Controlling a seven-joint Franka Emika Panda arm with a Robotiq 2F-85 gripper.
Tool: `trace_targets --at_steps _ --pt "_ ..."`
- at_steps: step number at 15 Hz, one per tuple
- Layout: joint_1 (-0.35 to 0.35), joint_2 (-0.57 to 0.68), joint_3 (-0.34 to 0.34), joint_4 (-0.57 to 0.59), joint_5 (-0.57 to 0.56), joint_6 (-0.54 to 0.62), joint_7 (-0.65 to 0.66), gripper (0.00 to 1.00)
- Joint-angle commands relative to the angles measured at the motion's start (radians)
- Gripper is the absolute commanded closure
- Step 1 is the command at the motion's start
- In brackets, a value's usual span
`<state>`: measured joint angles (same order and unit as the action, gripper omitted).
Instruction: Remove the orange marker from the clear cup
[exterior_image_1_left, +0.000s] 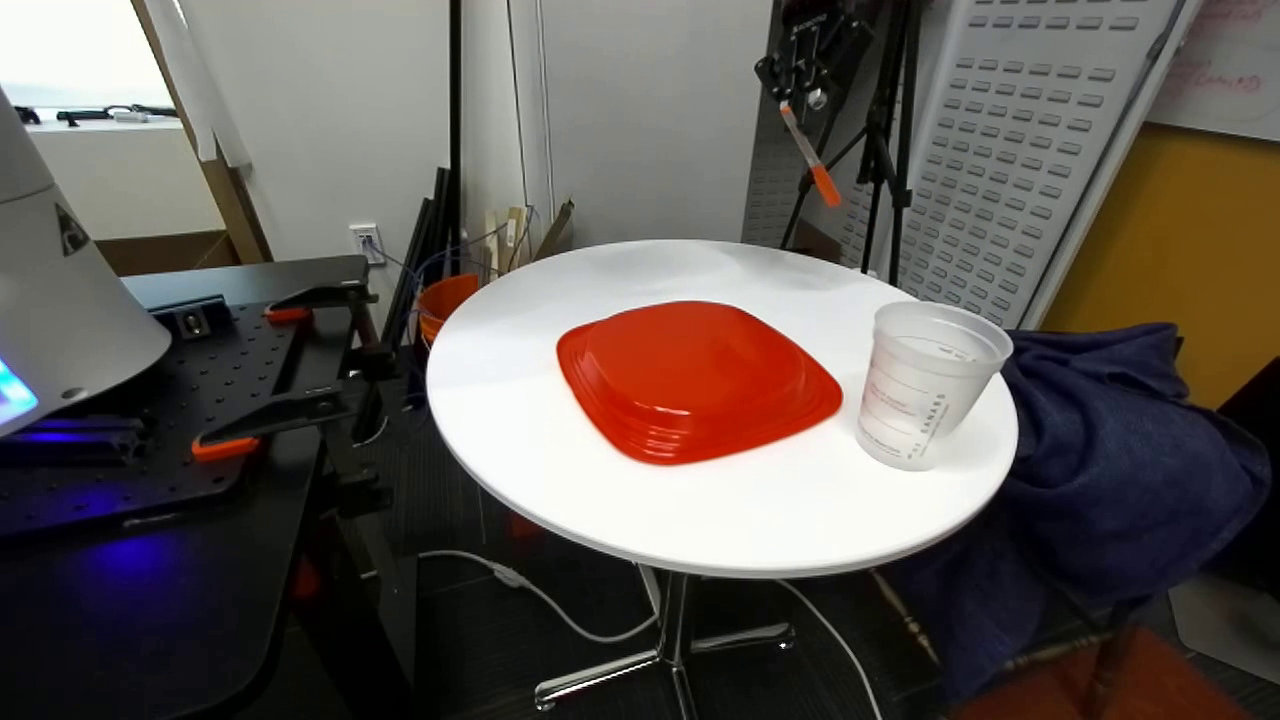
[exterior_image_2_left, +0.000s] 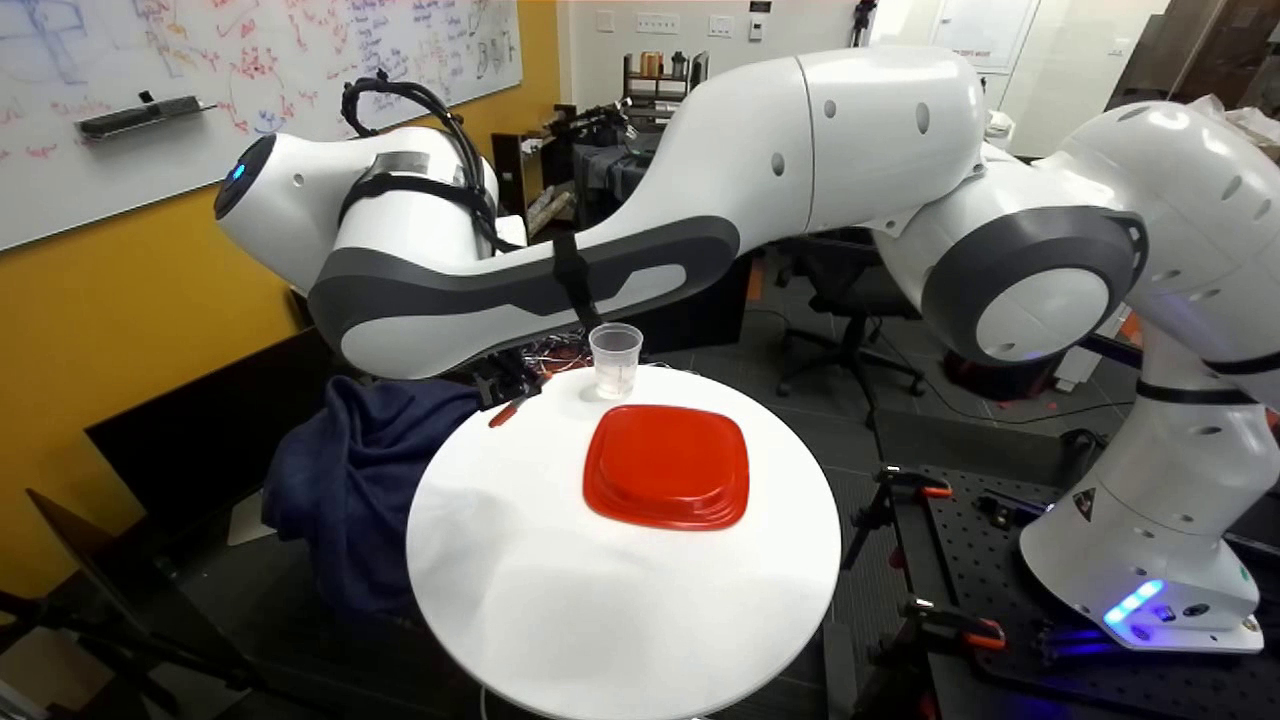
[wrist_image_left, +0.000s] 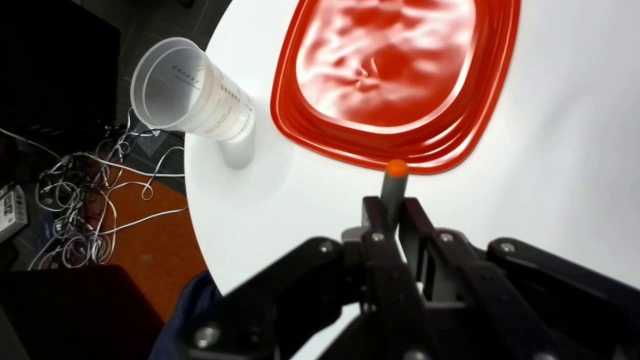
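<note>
Status: removal appears done; your slim, rod-shaped, orange-ended marker (exterior_image_1_left: 803, 140) hangs in the air, well apart from the see-through, tapered plastic cup (exterior_image_1_left: 922, 395). Left over, by judgement: lowering it somewhere and releasing, should you count that as part of the job.

Holding: your black two-fingered gripper (wrist_image_left: 393, 212), pinched on the marker near its upper end.

Marker, appearance: straight, tilted, pale barrel; longer orange end lowest, smaller orange patch by the grip.

Cup, condition: upright on the white round table (exterior_image_1_left: 640, 520), near the edge; no marker shows inside in the wrist view.
</note>
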<state>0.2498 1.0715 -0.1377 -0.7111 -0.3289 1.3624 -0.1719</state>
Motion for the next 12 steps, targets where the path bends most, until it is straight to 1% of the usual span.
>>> trace_targets --at_steps 1,6,12 --pt "0.018 -0.025 0.005 -0.018 0.022 -0.028 0.074 0.97" --pt "0.032 -0.023 0.011 -0.041 0.033 0.013 0.160 0.97" --pt "0.025 -0.011 0.027 -0.066 0.062 0.030 0.192 0.96"
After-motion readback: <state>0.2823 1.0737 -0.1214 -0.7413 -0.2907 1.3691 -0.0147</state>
